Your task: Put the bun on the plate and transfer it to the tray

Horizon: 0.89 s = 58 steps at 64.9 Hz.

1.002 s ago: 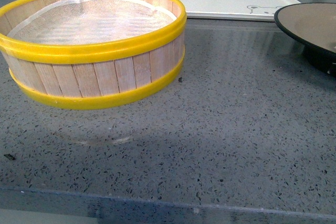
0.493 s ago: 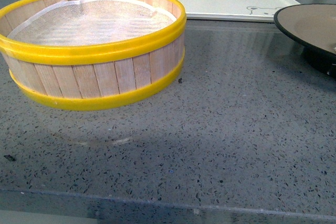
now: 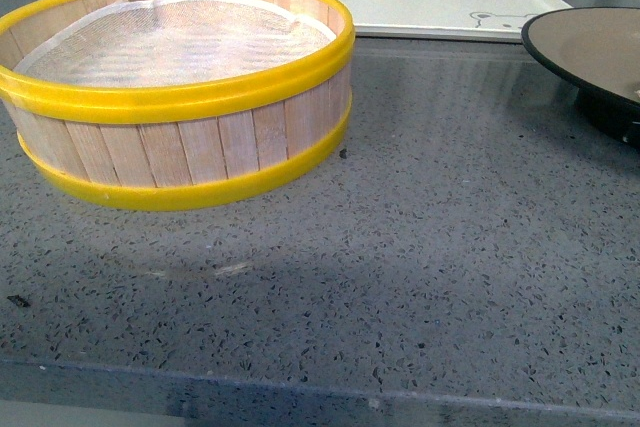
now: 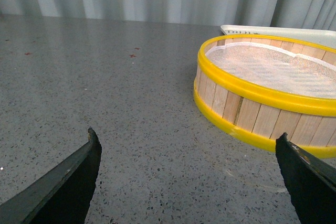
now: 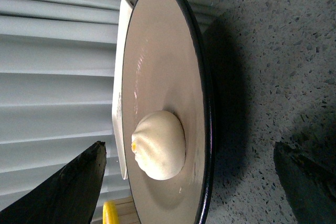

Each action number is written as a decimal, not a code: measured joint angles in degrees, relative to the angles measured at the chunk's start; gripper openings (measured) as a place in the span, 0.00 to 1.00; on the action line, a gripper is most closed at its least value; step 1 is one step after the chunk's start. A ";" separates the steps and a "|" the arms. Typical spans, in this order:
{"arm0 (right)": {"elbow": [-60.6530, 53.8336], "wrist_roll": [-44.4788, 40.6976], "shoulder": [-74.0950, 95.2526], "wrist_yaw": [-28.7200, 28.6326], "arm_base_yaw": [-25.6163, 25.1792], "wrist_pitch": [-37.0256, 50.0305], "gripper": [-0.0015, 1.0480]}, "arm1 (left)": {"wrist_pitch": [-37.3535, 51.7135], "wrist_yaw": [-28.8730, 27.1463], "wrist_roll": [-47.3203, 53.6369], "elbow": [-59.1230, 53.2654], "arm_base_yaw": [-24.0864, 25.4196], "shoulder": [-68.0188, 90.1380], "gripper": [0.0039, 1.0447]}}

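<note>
Nothing had moved — the white bun (image 5: 159, 145) sat on the brown plate (image 5: 163, 56); left claw (image 4: 188, 132) and right claw (image 5: 189, 146) stood wide.

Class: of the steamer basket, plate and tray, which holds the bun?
The black-rimmed tan plate: the bun sits on it. The steamer basket and tray show no bun.

steamer basket (image 3: 175, 87): sat on the countertop (image 3: 400, 277), left side in the front view.
mesh liner (image 3: 170, 42): lay inside the steamer basket, below its rim.
tray (image 3: 420, 2): lay flat on the countertop at the back, behind the steamer basket and off to its right; touching or apart, couldn't tell.
plate (image 3: 590, 47): stood on the countertop at far right, before the tray's right end, well apart from the steamer basket.
bun (image 5: 159, 145): sat on the plate, inside the rim.
</note>
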 joint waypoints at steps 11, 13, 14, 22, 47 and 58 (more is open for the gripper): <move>0.15 0.94 2.49 -1.33 -0.83 3.10 0.91 | 0.00 0.00 0.00 -0.02 0.00 0.00 0.94; 0.44 1.27 3.19 -1.73 -1.07 3.65 0.91 | 0.00 0.00 0.00 0.00 0.00 0.00 0.94; 0.66 1.44 3.56 -1.75 -1.18 3.74 0.91 | 0.00 0.00 0.00 0.00 0.00 0.00 0.94; 1.40 2.03 5.29 -2.23 -1.49 4.90 0.91 | 0.00 0.00 0.00 -0.02 0.00 0.00 0.94; 4.13 1.42 9.86 -3.87 -2.29 6.38 0.28 | 0.00 0.00 0.00 0.00 0.00 0.00 0.94; 4.39 0.85 10.16 -4.83 -2.75 6.49 0.05 | 0.00 0.00 0.00 0.00 0.00 0.00 0.94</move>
